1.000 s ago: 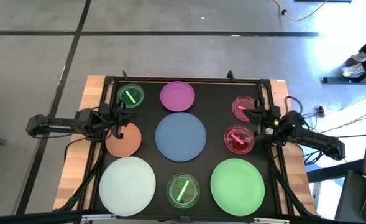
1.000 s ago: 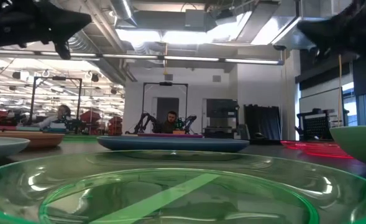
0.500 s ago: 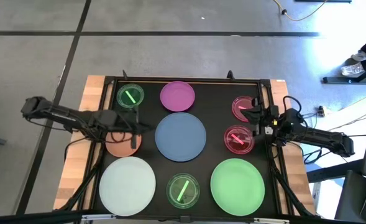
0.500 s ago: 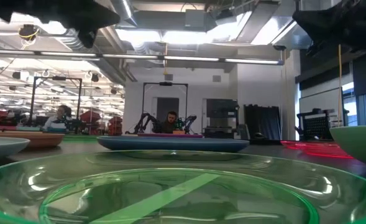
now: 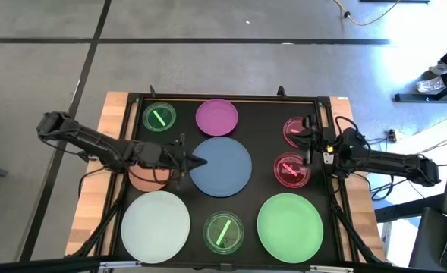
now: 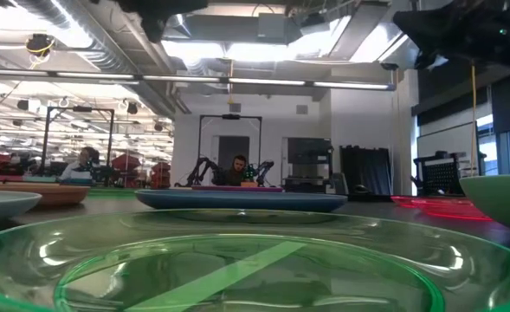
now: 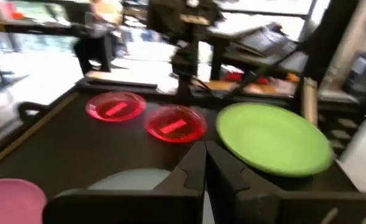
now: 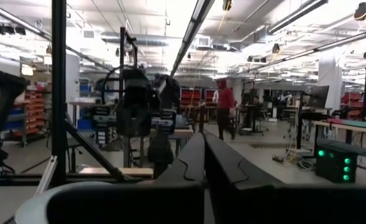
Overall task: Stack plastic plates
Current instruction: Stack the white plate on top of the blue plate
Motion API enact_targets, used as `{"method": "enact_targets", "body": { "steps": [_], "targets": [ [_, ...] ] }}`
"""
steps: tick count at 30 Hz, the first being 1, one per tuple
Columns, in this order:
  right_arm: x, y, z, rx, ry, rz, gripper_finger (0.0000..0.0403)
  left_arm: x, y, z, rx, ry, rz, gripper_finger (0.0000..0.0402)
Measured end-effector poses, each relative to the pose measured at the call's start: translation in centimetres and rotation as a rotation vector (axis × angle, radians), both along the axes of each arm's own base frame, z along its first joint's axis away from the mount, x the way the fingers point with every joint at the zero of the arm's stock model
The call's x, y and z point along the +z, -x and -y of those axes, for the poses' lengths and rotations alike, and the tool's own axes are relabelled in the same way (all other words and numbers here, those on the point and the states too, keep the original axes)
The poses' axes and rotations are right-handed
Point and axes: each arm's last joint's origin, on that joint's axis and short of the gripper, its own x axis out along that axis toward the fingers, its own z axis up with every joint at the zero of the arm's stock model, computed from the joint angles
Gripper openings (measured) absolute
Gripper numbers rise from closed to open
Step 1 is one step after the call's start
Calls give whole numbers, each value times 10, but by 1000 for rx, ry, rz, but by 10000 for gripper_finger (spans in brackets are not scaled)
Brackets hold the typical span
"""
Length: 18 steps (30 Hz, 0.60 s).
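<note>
Several round plates lie flat on the black mat in the high view: large blue [image 5: 223,167] in the middle, large white [image 5: 156,221], large green [image 5: 289,225], purple [image 5: 216,116], orange [image 5: 146,179] partly under the left arm, two small green [image 5: 159,117] [image 5: 224,231] and two small red [image 5: 296,130] [image 5: 291,170]. My left gripper [image 5: 200,161] is shut and hovers over the blue plate's left edge; its wrist view shows the fingers [image 7: 204,158] together. My right gripper [image 5: 307,144] is shut [image 8: 203,146] and stays in the air between the two red plates.
A raised black frame [image 5: 223,97] runs along the mat's far side, with wooden table edges [image 5: 94,189] left and right. The low view shows a small green plate [image 6: 237,269] close up and both arms high above. People stand in the room behind [image 8: 223,112].
My left arm has reached toward the table's right. Its gripper has gone from above the orange plate to the blue plate's left edge, the arm now covering more of the orange plate. The plates have not moved.
</note>
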Motion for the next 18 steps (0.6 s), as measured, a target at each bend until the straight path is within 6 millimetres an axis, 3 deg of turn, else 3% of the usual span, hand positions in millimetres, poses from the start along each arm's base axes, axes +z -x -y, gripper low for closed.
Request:
{"method": "enact_targets", "body": {
  "steps": [5, 8, 11, 18],
  "targets": [
    [4, -6, 2, -3, 2, -23, 3, 1, -12, 5, -44, -7, -73, 23],
    [5, -10, 3, -4, 1, -39, 3, 0, -17, 11, -56, -8, -158, 60],
    [5, -13, 4, -10, 16, -57, 3, -2, -18, 19, -62, 103, -254, 105],
    [4, -20, 6, -22, 46, -93, 3, -21, -9, 43, -153, 208, -498, 181]
  ]
}}
